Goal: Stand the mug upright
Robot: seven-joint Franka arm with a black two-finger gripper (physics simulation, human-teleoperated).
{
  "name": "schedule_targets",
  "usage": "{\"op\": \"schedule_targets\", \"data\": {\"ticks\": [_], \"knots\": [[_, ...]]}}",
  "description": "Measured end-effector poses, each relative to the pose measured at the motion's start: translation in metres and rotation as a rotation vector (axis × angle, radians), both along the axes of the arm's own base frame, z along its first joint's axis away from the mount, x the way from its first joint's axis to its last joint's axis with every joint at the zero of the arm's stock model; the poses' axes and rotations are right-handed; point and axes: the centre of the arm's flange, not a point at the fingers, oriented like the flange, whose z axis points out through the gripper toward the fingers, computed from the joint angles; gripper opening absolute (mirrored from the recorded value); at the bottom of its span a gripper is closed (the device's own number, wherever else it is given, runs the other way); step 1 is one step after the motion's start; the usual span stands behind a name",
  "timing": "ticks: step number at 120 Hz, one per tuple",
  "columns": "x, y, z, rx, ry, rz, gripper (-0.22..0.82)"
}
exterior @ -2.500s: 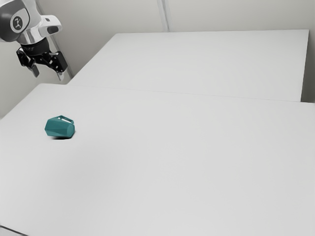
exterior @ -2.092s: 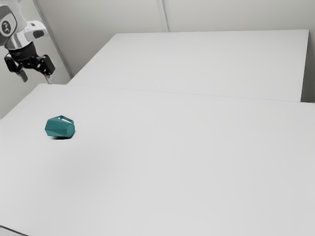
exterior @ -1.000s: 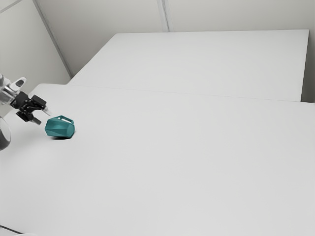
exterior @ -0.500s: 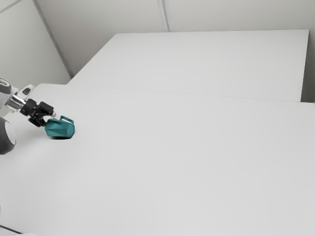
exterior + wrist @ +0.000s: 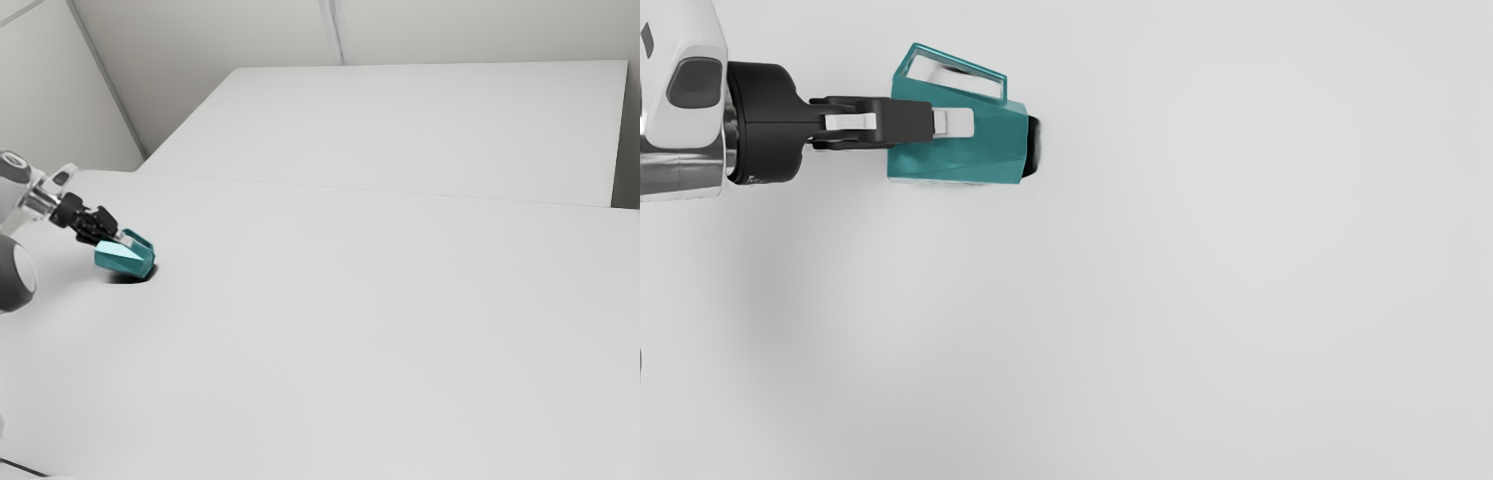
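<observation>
The teal faceted mug [image 5: 125, 262] leans on its side at the exterior view's left, its end by the hand raised and its far end low, near a dark shadow on the table. My gripper [image 5: 122, 240] reaches in slantwise from the exterior view's left and is shut on the mug. In the wrist view, a pale fingertip of the gripper [image 5: 954, 123] lies against the side of the mug [image 5: 973, 157], beside the angular handle. The mug itself hides the other fingertip. The narrower end of the mug faces away from my hand.
The white table [image 5: 350, 320] stretches around the mug, with a second white surface [image 5: 420, 130] behind it. A thin dark cable [image 5: 22, 468] lies at the exterior view's lower left. Pale walls stand beyond.
My hand has swung down from the exterior view's upper left to the mug and taken hold of it. The mug, formerly lying flat, has tilted, its near end rising.
</observation>
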Motion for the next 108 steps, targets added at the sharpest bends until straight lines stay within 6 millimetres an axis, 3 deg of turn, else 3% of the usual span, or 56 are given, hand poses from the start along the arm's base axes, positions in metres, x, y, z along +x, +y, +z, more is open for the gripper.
{"op": "schedule_targets", "data": {"ticks": [19, 40, 51, 65, 78, 108], "knots": [[0.01, -0.015, 0.015, 0.014, -0.009, -0.023, -0.12], [0.015, -0.024, 0.026, 0.036, -0.005, -0.032, -0.15], [0.018, -0.043, 0.046, 0.059, -0.001, -0.051, -0.16], [0.021, -0.103, 0.079, 0.132, 0.026, -0.1, -0.16], [0.023, -0.168, 0.097, 0.272, 0.051, -0.158, -0.17], [0.01, -0.268, 0.125, 0.657, 0.068, -0.195, -0.17]]}}
